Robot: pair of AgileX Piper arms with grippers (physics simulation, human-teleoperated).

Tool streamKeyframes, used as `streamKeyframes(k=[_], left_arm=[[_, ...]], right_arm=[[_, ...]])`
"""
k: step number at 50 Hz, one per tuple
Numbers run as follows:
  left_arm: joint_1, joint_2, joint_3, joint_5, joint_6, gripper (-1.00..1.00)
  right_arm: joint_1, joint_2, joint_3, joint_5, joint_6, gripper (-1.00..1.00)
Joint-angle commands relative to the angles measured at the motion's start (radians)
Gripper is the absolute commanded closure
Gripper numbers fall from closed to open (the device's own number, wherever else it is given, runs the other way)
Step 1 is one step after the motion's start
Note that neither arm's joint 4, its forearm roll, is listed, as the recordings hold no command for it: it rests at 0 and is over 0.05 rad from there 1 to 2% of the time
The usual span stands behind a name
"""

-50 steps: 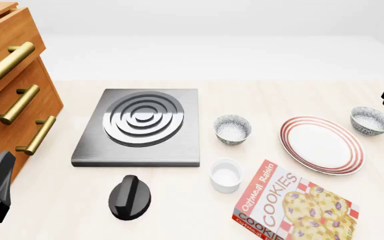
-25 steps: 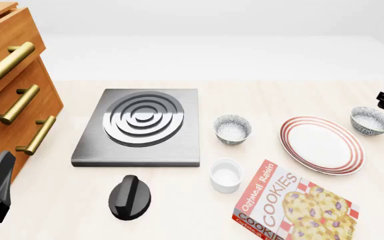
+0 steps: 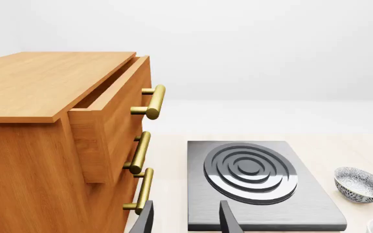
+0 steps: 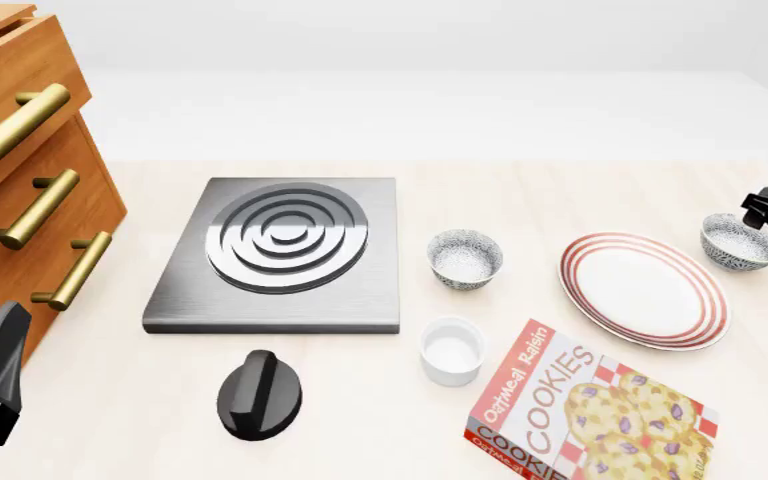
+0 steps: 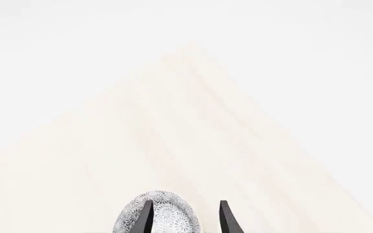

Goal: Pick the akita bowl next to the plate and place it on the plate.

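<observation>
Pale worktop [image 4: 558, 190] carried everything; the akita bowl [image 4: 739, 243] sat just beside the plate [image 4: 642, 290], not yet lifted. My right gripper [image 5: 184, 217] hung parted near its rim; grasp and placing remained.

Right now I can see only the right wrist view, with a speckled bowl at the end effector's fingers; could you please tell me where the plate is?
Observer: In the front view, the plate lies close beside that akita bowl, on its left.
Operator: Thank you. Is there another bowl that I could confuse it with?
Observer: Yes, a look-alike bowl stands left of the plate and farther from it, towards the burner.
Operator: Is the left end effector anywhere near?
Observer: No. The left end effector is open beside the drawers, at the far left of the table.
</observation>
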Motion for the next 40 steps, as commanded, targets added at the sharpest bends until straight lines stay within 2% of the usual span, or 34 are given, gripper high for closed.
streamKeyframes(k=[1,22,40], left_arm=[[0.000,0.000,0.000,0.000,0.000,-1.00],[0.000,0.000,0.000,0.000,0.000,-1.00],[0.000,0.000,0.000,0.000,0.000,-1.00]], right_arm=[[0.003,0.037,-0.035,0.049,0.026,-1.00],[0.000,0.084,-0.091,0.107,0.050,-1.00],[-0.006,0.068,-0.046,0.088,0.043,-1.00]])
